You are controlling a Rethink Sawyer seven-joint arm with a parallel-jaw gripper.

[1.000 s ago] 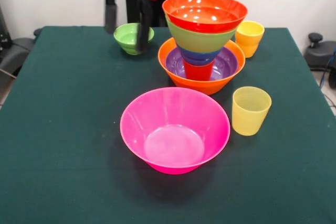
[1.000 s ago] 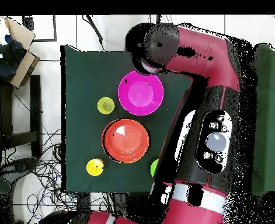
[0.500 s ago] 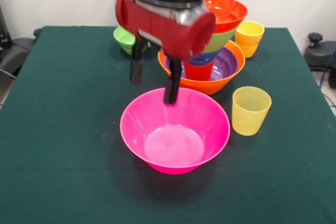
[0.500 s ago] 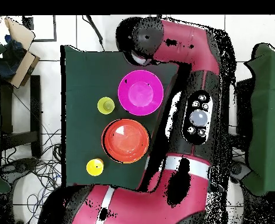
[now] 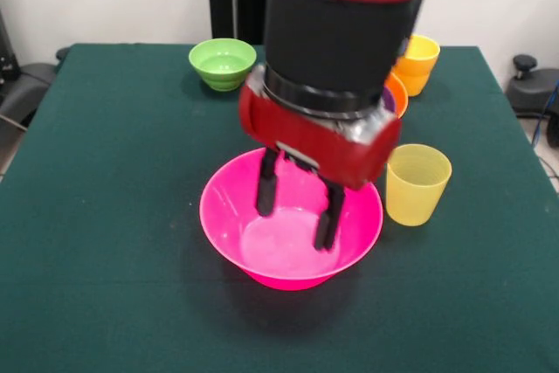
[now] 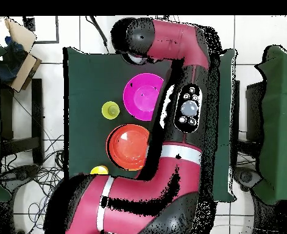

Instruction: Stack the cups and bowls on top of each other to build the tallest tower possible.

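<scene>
Hand spread in front of the large pink bowl

The large pink bowl sits nearest on the green worktop, with the hand in the air in front of it, fingers spread apart and pinching nothing. The paler yellow cup stands just beside it. Farther back, the arm hides most of the tower; the small green bowl and yellow cup stay visible.

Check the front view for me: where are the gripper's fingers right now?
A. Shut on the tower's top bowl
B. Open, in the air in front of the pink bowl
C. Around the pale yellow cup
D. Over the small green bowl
B. The gripper hangs with its two fingers spread apart in the air in front of the pink bowl, holding nothing; the yellow cup and the green bowl stand apart from it.
</scene>
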